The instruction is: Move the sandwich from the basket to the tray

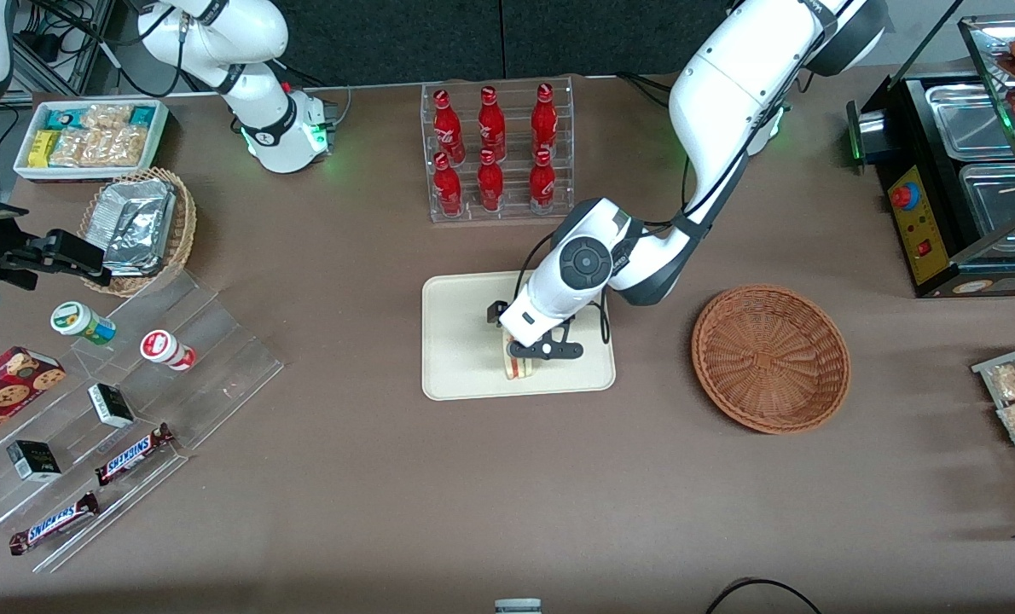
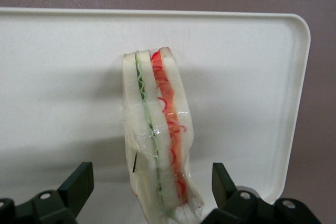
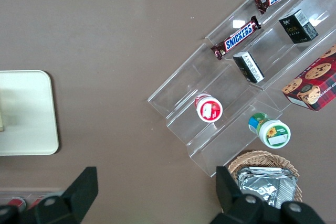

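**A:** Where do you stand right now?

**B:** Your sandwich (image 1: 520, 365) is on the tray (image 1: 456, 341), near the tray's middle in the front view, standing on its narrow edge. Your claw (image 1: 535, 351) hangs right over it with both fingers spread apart; the wrist view shows a clear gap between each finger (image 2: 73, 184) and the bread, so nothing is being held.

**A:** So what can go wrong for you from here?

**B:** The wedge looks tall and thin on that edge, so I judge it tippy. If you lift off at a slant, a finger could brush the wrap and knock it flat. But it sits near the tray's middle, so a fall toward six o'clock would probably keep it on the tray.

**A:** And at three o'clock?

**B:** The basket (image 1: 770, 358) sits well apart from the tray and shows only bare weave, so there is no risk there for you.

**A:** What can't you make out?

**B:** In the front view the arm and claw cover most of the sandwich. In the wrist view its foot is cut off, so you cannot confirm it rests flat on the tray or leans.
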{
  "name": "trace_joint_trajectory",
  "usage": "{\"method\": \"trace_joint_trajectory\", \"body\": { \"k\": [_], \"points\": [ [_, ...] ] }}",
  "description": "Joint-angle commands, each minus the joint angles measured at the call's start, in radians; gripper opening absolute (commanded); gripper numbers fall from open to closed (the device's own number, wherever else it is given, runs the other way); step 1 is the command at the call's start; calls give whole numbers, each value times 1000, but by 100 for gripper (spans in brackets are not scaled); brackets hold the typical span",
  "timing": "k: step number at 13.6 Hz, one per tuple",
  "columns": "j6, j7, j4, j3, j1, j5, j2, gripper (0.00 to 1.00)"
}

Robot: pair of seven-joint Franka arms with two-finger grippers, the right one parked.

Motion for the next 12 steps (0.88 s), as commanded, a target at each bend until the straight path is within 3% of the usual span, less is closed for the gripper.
{"method": "trace_joint_trajectory", "body": {
  "k": [1, 6, 8, 12],
  "points": [
    [-63, -17, 12, 11, 0, -4, -53, 99],
    [-260, -31, 13, 97, 2, -15, -216, 99],
    [-361, -87, 12, 155, 2, -18, -296, 99],
    [-549, -29, 13, 317, 2, -16, -434, 99]
  ]
}}
